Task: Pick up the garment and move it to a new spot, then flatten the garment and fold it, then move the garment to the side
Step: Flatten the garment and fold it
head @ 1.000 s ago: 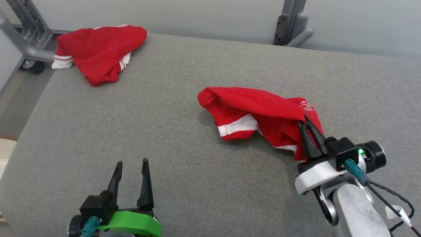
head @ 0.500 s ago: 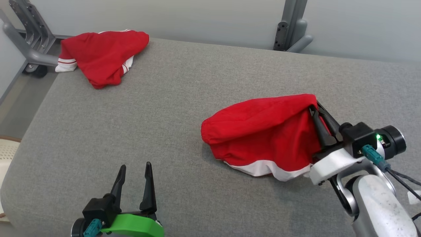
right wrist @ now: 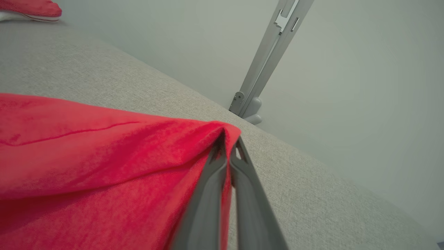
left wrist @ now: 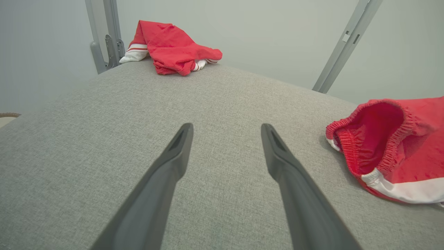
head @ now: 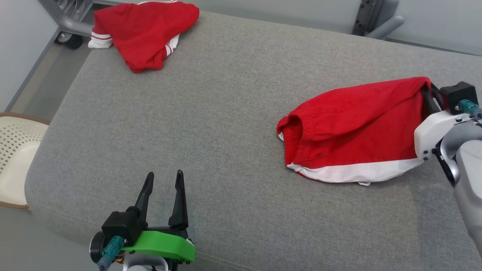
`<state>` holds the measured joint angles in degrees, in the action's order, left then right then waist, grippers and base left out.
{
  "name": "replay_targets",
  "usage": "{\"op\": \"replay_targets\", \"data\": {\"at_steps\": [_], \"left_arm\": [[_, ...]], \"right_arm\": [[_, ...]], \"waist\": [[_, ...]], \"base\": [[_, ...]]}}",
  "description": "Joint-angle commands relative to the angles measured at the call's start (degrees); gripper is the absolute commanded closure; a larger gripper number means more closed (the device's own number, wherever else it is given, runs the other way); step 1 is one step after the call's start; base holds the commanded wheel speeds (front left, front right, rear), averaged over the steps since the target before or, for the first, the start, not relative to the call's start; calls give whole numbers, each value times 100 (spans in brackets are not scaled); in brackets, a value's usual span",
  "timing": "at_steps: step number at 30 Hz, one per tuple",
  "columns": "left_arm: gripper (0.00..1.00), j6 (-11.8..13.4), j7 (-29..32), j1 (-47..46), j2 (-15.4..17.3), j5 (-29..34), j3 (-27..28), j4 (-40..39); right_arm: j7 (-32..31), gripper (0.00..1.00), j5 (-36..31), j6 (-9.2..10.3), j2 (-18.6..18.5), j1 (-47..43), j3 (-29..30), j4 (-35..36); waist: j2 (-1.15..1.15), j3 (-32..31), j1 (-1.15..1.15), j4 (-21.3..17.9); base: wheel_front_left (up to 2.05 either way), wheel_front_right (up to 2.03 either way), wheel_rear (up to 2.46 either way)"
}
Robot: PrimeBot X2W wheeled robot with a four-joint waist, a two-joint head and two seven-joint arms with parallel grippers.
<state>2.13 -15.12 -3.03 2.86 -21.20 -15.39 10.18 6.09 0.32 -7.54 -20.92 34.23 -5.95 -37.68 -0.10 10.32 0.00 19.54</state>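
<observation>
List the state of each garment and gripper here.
Near garment: one corner pinched and raised, the rest lying on the cushion, not folded.
Far garment: crumpled at the cushion's far left corner, nothing touching it.
Left gripper: open, empty, above bare cushion.
Right gripper: shut on the near garment's corner.

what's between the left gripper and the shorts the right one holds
Nothing visible. Bare grey cushion separates the open left gripper from the red shorts, which the right gripper pinches at one corner. The other red garment lies far off.
</observation>
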Motion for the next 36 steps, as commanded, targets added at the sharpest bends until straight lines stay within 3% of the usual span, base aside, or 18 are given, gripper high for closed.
{"op": "replay_targets", "data": {"at_steps": [1,3,4,5,10,14,19,27,36], "left_arm": [[0,24,-2,-110,5,-35,-21,-17],[0,28,-2,-148,5,-47,-49,-26],[0,34,-2,-164,5,-57,-55,-26],[0,41,-2,-170,5,-61,-65,-20],[0,66,-2,-183,5,-27,-92,-9],[0,49,-2,-192,5,27,-69,2],[0,22,-2,-121,5,119,-7,24],[0,-42,-2,-49,7,214,48,71],[0,-104,-2,-153,8,250,61,95]], "right_arm": [[79,100,-64,10,-91,181,-15,-196],[152,100,-69,10,-120,414,1,-566],[184,63,-44,10,-104,516,18,-744],[245,0,-50,10,-95,617,22,-897],[620,0,-2,10,29,952,-3,-1421],[845,0,136,10,89,1027,13,-1426],[909,0,408,10,158,617,313,-674],[914,0,735,10,581,-950,989,956],[914,0,876,10,1179,-1759,746,996]], "waist": [[10,297,0,274],[10,376,0,317],[10,400,0,324],[10,416,0,325],[10,402,0,155],[10,301,0,-104],[10,121,0,-514],[10,-75,0,-1121],[10,11,0,-1192]], "base": [[0,0,0],[0,0,0],[0,0,0],[0,0,0],[0,0,0],[0,0,0],[0,0,0],[0,0,0],[0,0,0]]}}
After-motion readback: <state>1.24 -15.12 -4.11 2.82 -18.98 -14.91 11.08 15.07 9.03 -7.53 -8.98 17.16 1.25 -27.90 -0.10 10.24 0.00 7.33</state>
